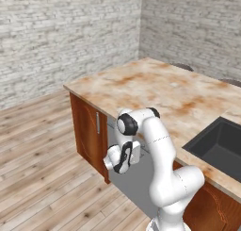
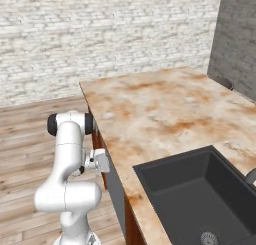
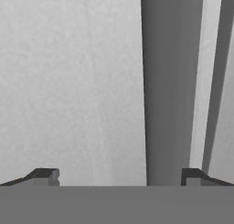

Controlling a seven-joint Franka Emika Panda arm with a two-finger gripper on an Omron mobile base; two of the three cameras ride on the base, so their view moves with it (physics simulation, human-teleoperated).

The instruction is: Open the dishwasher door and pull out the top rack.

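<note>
End effector (image 3: 117,177) wide open, empty, close against the dishwasher door (image 3: 68,81) by its handle (image 3: 171,81)

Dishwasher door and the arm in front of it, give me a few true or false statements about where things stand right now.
1. The dishwasher door is shut. True.
2. The gripper has its jaws closed on the handle. False: the jaws stand wide open, with the bar off to one side and nothing gripped.
3. The top rack is pulled out over the floor. False: the door is shut, so no rack is out.
4. The sink is set in the counter beside the dishwasher. True.
5. The cabinet door next to the dishwasher hangs open. False: it is shut.
</note>
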